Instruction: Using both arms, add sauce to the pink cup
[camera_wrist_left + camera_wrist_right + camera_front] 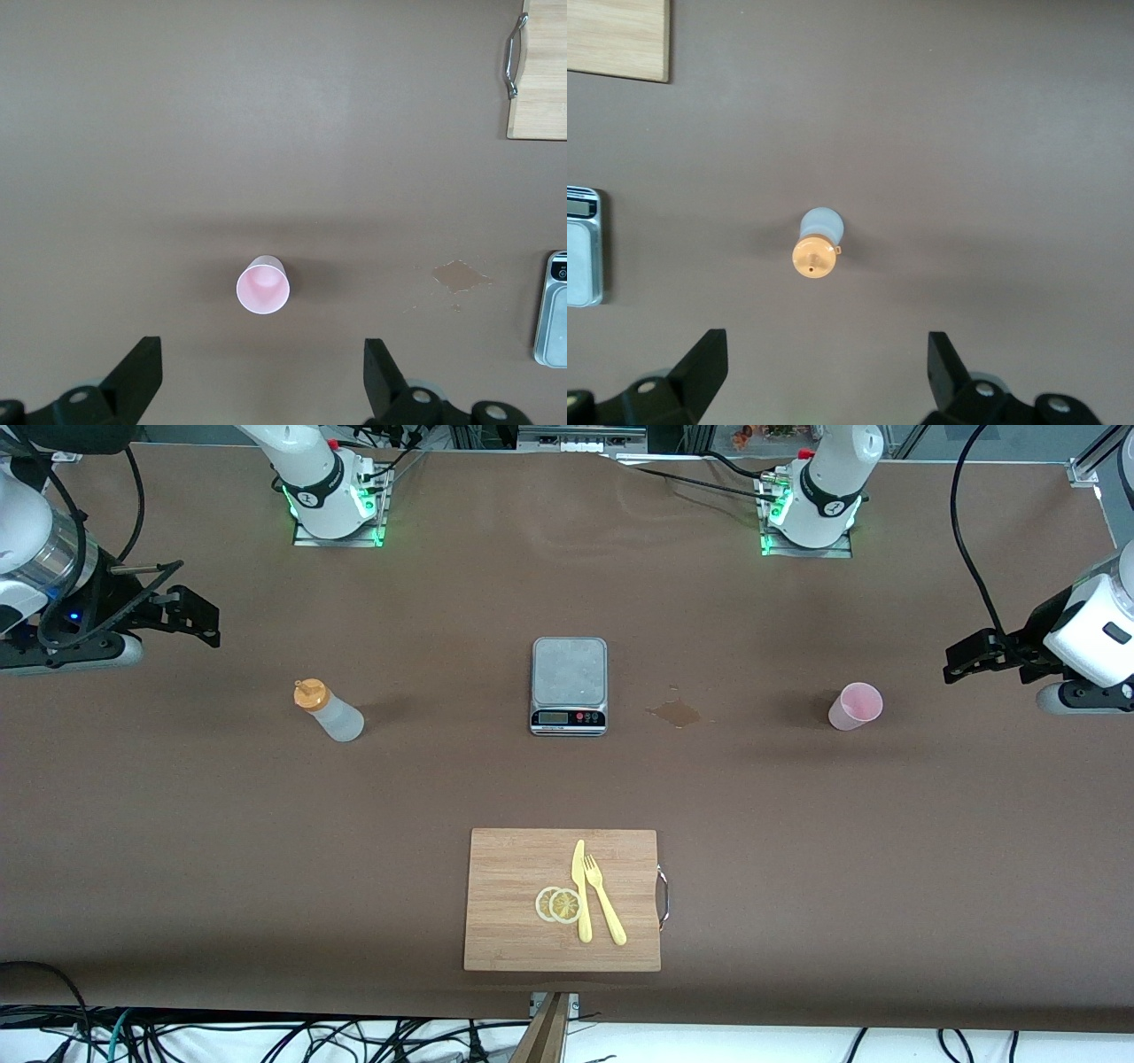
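Pink and upright, one cup (856, 706) stands on the brown table (354, 850) toward the left arm's end, and looking down into it we see only a pale bottom. One squeeze bottle (329, 710) with an orange cap stands toward the right arm's end; we cannot tell how much sauce it holds. Our left gripper (262, 376) hangs above the cup, fingers spread wide, nothing held. Our right gripper (827, 374) hangs above the bottle, equally wide and empty. Between them we count one scale (569, 685) and one brownish stain (675, 711). One board (523, 899) carries a knife (581, 890), a fork (604, 900) and two lemon slices (559, 904).
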`<state>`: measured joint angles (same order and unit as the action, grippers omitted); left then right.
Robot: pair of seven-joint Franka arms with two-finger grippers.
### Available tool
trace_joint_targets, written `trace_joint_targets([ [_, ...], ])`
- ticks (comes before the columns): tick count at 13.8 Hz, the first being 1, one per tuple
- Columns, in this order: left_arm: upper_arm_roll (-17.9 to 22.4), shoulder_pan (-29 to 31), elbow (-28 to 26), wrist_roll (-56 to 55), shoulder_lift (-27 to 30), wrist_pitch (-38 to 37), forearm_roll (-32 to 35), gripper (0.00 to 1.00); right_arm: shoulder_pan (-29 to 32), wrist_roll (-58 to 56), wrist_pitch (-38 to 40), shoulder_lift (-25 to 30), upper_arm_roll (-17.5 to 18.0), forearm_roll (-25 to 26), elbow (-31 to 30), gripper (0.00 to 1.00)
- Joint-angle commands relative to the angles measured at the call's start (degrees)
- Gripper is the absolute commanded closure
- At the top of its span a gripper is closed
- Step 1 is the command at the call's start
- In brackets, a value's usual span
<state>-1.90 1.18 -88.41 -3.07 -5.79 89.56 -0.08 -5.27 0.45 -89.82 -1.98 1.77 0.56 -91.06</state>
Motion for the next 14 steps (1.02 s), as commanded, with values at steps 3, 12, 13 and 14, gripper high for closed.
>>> trace_joint_targets([
  [3,-0.03,0.58,1.04,0.34,0.07,-1.05,-1.33,0.0,0.35,0.87,-0.61,-0.74,-0.01,-1.79,1.5,0.0],
  [12,-0.12,0.58,1.04,0.52,-0.01,-0.96,-1.24,0.0,0.61,0.78,-0.88,-0.83,-0.01,-1.79,1.41,0.0],
  [13,-0.12,0.58,0.96,0.61,-0.01,-1.05,-1.24,0.0,0.53,0.87,-0.88,-0.83,-0.01,-1.79,1.41,0.0],
  [14,-0.12,0.58,0.96,0.61,-0.01,-1.05,-1.24,0.0,0.53,0.87,-0.88,-0.83,-0.01,-1.79,1.41,0.0],
])
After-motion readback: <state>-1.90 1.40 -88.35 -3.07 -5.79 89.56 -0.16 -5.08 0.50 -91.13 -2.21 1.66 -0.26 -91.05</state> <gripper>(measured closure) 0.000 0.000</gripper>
